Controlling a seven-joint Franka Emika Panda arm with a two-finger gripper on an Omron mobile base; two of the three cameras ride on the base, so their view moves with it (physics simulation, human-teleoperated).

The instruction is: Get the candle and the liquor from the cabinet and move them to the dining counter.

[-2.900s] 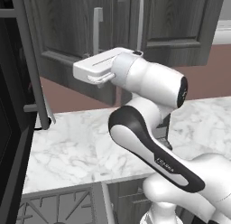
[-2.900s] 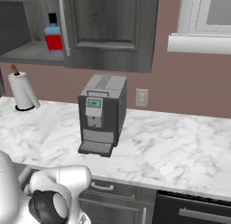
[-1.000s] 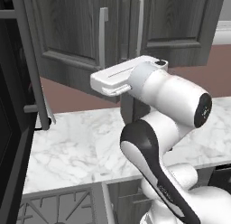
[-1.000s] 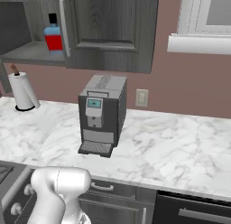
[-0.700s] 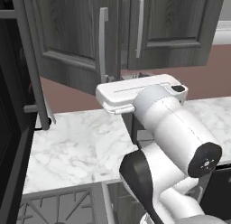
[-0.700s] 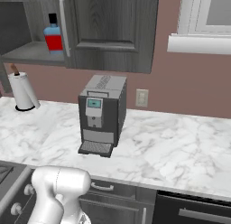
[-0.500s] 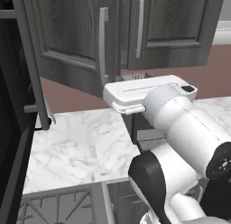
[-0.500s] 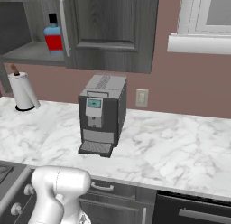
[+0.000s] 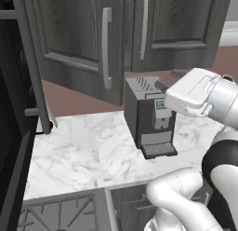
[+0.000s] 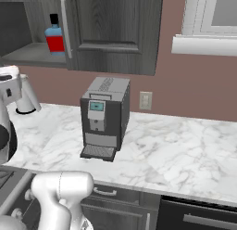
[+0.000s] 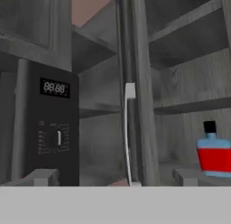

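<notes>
Up on the lower shelf of the open cabinet [image 10: 111, 34], the liquor [image 10: 55, 36] stands upright just behind the edge of the swung-out door. Nothing sits between the spread fingers of the gripper [image 11: 113, 177], and the bottle shows to its right, well apart, with the coffee machine [image 10: 104, 115] on the marble worktop [image 10: 185, 145] below.

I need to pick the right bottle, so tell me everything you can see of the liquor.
The liquor is a small squarish bottle with a red lower body, a blue upper band and a short black cap. It stands upright on the lower shelf of the open cabinet, just behind the door's silver handle, with nothing touching it but the shelf. In the hand view it sits at the lower right.
</notes>
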